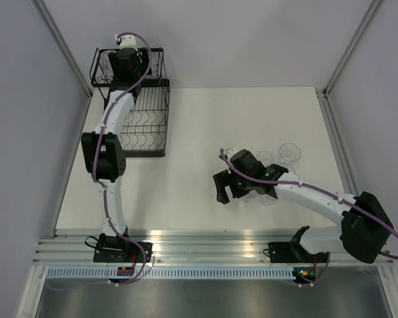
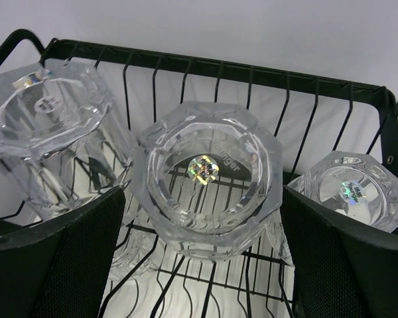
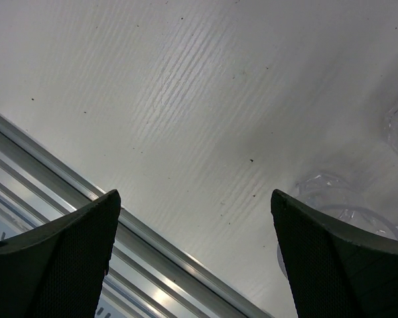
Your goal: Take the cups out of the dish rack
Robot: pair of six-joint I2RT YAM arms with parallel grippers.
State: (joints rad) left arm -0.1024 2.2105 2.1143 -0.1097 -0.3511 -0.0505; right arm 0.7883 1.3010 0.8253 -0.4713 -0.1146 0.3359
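the middle cup (image 2: 209, 179) sits in the dish rack (image 2: 252, 73), crowded by a second cup (image 2: 50, 132) and a third cup (image 2: 355, 192). the left hand (image 2: 202, 199) straddles it, released, fingers spread wide. closing off-centre could knock a neighbour, or the slick faceted wall could slip and snag on the wires. the right hand (image 3: 196, 199), released and holding nothing, hovers over the worktop (image 3: 186, 99) near the unloaded cups (image 1: 290, 152).

Setting: robotics lab test cell. Evidence: bare white counter (image 1: 205, 126) boxed in by plain pale wall panels (image 1: 219, 40); aluminium rail (image 1: 205, 240) at near edge carrying cabled left arm (image 1: 106, 159) and right arm (image 1: 318, 195).
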